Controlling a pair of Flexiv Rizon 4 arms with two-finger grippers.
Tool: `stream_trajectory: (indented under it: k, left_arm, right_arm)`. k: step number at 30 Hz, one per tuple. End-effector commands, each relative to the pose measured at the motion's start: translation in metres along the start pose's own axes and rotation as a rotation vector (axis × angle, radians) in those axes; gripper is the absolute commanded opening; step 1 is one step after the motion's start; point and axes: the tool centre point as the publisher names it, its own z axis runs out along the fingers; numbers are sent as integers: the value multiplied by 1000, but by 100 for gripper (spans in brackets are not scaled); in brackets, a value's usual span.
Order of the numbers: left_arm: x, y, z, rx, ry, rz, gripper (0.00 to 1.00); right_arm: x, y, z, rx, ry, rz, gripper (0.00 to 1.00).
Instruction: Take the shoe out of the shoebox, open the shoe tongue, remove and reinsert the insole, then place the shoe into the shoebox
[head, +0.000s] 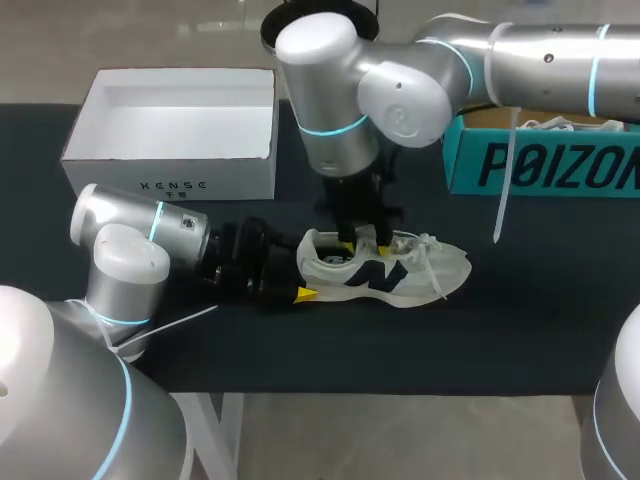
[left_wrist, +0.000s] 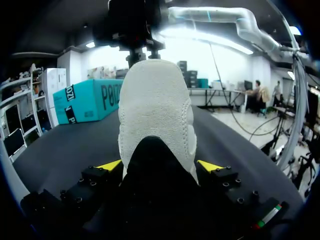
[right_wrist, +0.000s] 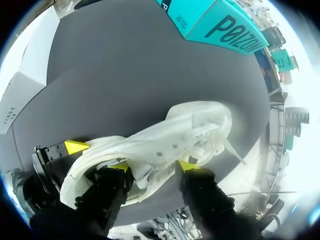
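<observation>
Your white mesh sneaker (head: 385, 268) lies out on the black table (head: 500, 340), 5 o'clock of the white cardboard shoebox (head: 170, 185), left gripper (left_wrist: 160, 166) clamped on its heel, right gripper (right_wrist: 153, 166) pinching its collar; insole work and reboxing appear to remain.

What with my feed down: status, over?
Left tool shut on shoe heel. Right tool at shoe opening, grip unclear. Shoe on table, outside shoebox.

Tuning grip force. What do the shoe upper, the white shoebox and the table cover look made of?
shoe: the upper looks like soft off-white knit or suede-like fabric, matte, with a pebbled texture at the heel. The dark panels are smoother, possibly synthetic leather.
white shoebox: likely matte cardboard, given its thin straight walls.
table cover: dark and matte with no glare, probably cloth or felt.
</observation>
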Motion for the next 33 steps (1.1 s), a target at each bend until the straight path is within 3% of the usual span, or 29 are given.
stream_trajectory:
  k: [1, 13, 14, 17, 19, 21, 22, 30, 32, 33]
  left_arm:
    - [2, 1, 2, -3, 0, 0, 0]
    - [2, 1, 2, -3, 0, 0, 0]
    - [2, 1, 2, -3, 0, 0, 0]
    - [2, 1, 2, -3, 0, 0, 0]
    - [2, 1, 2, -3, 0, 0, 0]
    - [2, 1, 2, -3, 0, 0, 0]
    - [2, 1, 2, -3, 0, 0, 0]
    - [2, 1, 2, -3, 0, 0, 0]
    - [2, 1, 2, -3, 0, 0, 0]
    - [2, 1, 2, -3, 0, 0, 0]
  right_arm:
    - [-2, 0, -5, -14, -7, 5, 0]
    - [-7, 8, -14, -39, -27, 0, 0]
    - [-7, 8, -15, -40, -29, 0, 4]
    - [-8, 10, -18, -48, -39, -3, 39]
    - [-9, 11, -18, -51, -44, -5, 53]
    - [-9, 12, -20, -53, -46, -7, 90]
    - [-9, 13, -20, -54, -46, -7, 93]
    - [-6, 17, -21, -61, -41, -24, 82]
    - [-5, 18, -21, -64, -41, -31, 67]
    - [-5, 19, -21, -65, -40, -33, 50]
